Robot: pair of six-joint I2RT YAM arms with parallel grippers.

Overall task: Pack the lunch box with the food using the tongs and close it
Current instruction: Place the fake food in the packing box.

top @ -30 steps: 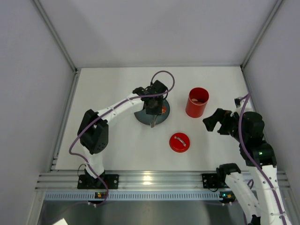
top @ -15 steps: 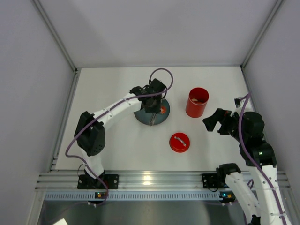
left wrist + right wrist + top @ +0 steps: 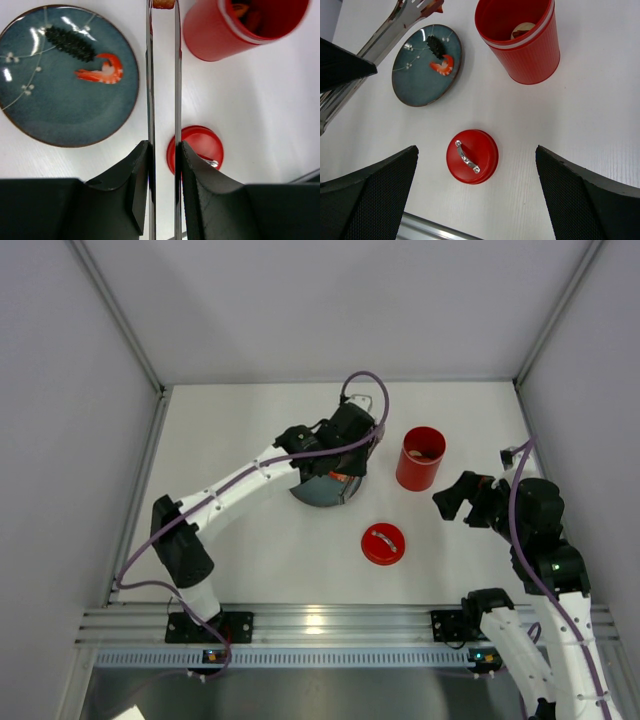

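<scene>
My left gripper [image 3: 164,150] is shut on the tongs [image 3: 150,75], squeezing their two arms nearly parallel. The tips pinch a small orange-brown piece of food [image 3: 163,4] just left of the red lunch box [image 3: 235,30], which stands open with food [image 3: 522,29] inside. A red shrimp [image 3: 102,72] and a dark piece [image 3: 70,42] lie on the blue-grey plate [image 3: 50,110]. The red lid [image 3: 472,156] with its silver handle lies on the table. Above the lid, my right gripper [image 3: 477,190] is wide open and holds nothing.
From above, the plate [image 3: 315,495] sits under the left gripper [image 3: 345,435], the lunch box [image 3: 421,458] to its right and the lid [image 3: 383,543] nearer the arms. The right gripper [image 3: 455,498] hovers right of the lunch box. Grey walls enclose the white table.
The left arm has swung right and away from the plate's centre, carrying the tongs toward the lunch box. The right arm has not moved.
</scene>
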